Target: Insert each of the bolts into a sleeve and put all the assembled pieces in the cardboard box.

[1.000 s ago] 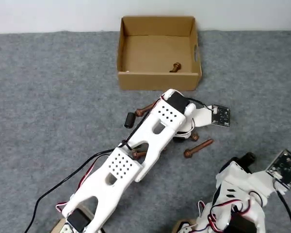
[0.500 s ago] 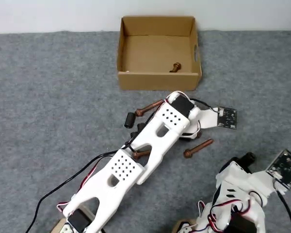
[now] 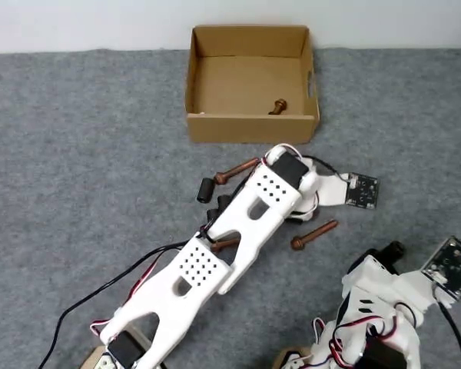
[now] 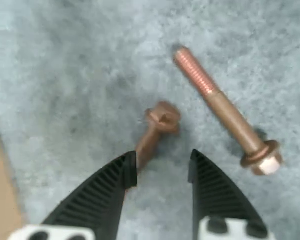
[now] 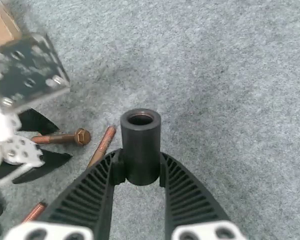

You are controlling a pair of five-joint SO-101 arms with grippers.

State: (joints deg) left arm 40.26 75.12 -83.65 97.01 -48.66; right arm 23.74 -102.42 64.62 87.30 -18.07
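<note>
While the right fingers (image 5: 87,195) sit clamped on an upright black sleeve (image 5: 140,145) above the counter (image 5: 240,75), the left fingers (image 4: 112,182) stand apart, a short bolt (image 4: 157,125) lying at their tips; farther off, the cardboard box (image 3: 250,127) holds one piece (image 3: 277,106).

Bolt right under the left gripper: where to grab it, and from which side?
Take the bolt by its shank, just behind the hex head, coming straight down with the open left gripper straddling it. It lies flat, shank nearer one finger, so probably centre first. The other bolt lies apart, out of the way.
</note>
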